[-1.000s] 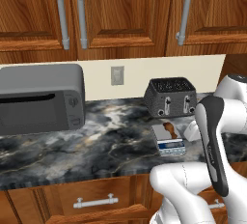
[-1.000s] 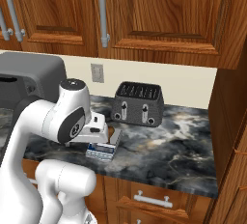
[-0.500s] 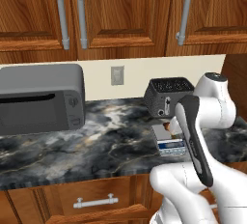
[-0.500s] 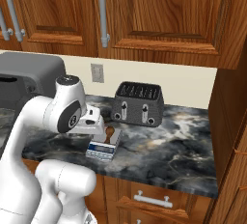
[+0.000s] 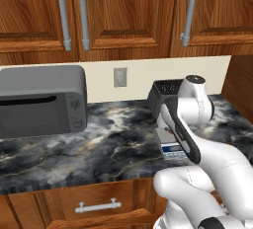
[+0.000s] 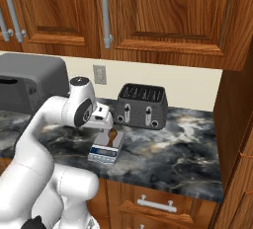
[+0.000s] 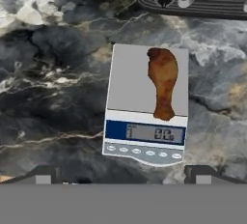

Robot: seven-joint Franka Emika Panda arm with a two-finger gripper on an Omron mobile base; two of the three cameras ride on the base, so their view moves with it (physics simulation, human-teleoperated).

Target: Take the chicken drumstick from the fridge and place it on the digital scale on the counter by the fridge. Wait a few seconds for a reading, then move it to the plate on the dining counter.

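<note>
Scanning from the left, we pass the grey microwave [image 5: 42,99] at the back of the marbled counter [image 5: 99,149], then bare stone, then the digital scale [image 7: 144,138], and last the dark toaster [image 6: 142,106] standing just behind it. The chicken drumstick [image 7: 162,80] lies flat on the scale's weighing plate, toward its right edge, thick end nearest the toaster and narrow end close to the lit display strip. Our gripper [image 7: 124,172] hovers above the near end of the scale with its jaws spread wide and nothing between them, so we judge the weighing step to be under way and the pick-up for the plate to come next.

What worries us is that re-grasp. The drumstick sits off to the right on a light device, so a descent centred on the scale instead of on the meat could clip the platform's edge and shove the scale across the stone. Its tapered shape also invites a pinch at the thin end, where it could swing or slip out during the carry. The toaster just behind leaves little room if we overshoot.
</note>
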